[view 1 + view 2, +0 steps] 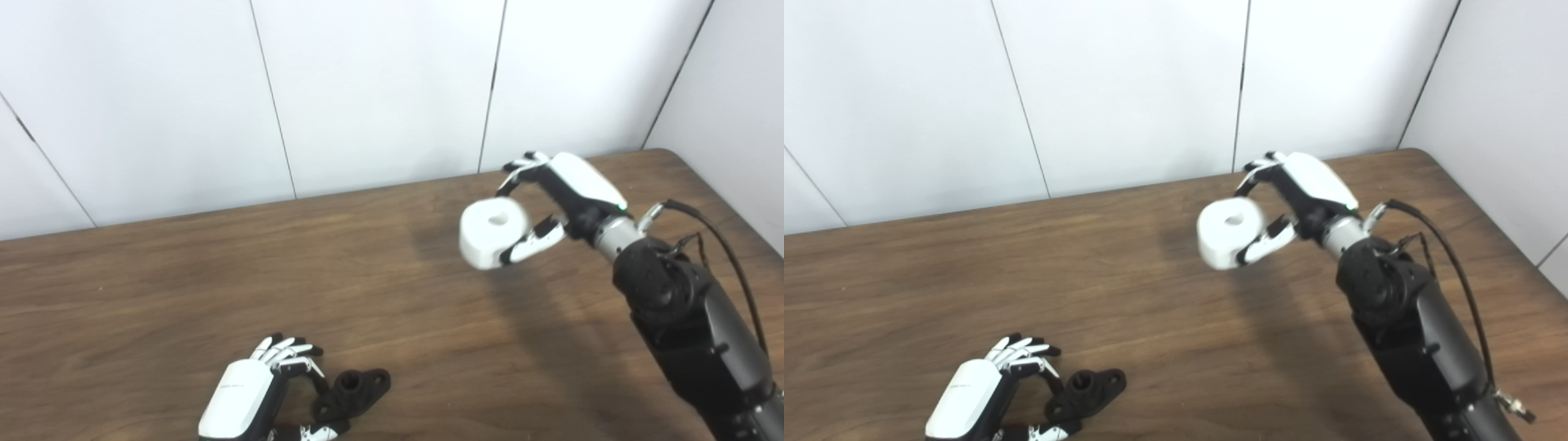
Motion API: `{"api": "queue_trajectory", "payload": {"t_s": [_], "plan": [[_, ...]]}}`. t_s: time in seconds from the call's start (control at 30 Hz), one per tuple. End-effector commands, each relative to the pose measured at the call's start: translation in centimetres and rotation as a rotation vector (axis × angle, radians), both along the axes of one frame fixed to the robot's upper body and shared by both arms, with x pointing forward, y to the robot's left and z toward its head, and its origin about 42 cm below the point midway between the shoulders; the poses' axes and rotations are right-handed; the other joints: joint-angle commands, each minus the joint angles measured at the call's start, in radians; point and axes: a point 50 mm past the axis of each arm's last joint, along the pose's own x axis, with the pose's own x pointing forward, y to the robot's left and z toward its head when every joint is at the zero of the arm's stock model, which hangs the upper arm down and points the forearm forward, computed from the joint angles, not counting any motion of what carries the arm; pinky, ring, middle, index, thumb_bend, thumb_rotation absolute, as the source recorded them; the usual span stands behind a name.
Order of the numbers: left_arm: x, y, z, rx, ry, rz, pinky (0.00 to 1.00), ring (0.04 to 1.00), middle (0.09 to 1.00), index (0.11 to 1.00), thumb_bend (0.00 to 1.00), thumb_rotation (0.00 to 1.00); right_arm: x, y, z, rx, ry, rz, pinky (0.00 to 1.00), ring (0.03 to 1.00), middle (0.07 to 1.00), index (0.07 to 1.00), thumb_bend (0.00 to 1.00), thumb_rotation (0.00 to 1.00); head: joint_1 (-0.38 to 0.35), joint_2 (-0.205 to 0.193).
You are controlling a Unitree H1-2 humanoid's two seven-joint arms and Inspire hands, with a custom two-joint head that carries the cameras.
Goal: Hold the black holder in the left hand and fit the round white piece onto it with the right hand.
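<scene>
Near the table's (184, 294) front edge, the left hand (245, 398) curls around the black holder (353, 392). The right hand (563, 190) grips the round white piece (493, 233) aloft toward the back-right corner. It should align the piece's hole over the holder's post before lowering.

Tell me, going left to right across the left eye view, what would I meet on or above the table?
Left hand → black holder → round white piece → right hand, which grips that piece above the wooden table.
</scene>
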Motion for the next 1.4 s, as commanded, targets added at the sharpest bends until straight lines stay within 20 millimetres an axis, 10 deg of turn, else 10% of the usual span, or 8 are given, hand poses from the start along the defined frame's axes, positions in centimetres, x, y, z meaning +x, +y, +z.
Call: {"api": "queue_trajectory", "payload": {"t_s": [0.0, 0.77, 1.37], "plan": [[-0.3, 0.0, -0.4, 0.052, 0.036, 0.007, 0.97, 0.866, 0.787, 0.487, 0.52, 0.05, -0.4, 0.7, 2.0, -0.018, -0.059, 0.035, 1.0, 0.964, 0.865, 0.482, 0.53, 0.14, 0.016, 0.013], [0.2, -1.8, 1.1, 0.039, 0.039, 0.013, 1.0, 0.892, 0.807, 0.488, 0.52, 0.05, -5.2, 8.9, 4.2, 0.061, -0.051, 0.327, 1.0, 0.981, 0.876, 0.482, 0.53, 0.14, 0.146, 0.231], [0.3, -2.2, 1.3, 0.033, 0.036, 0.014, 1.0, 0.889, 0.807, 0.487, 0.52, 0.05, -5.4, 12.5, 1.9, 0.087, -0.006, 0.419, 1.0, 0.971, 0.859, 0.48, 0.53, 0.14, 0.166, 0.244]]}}
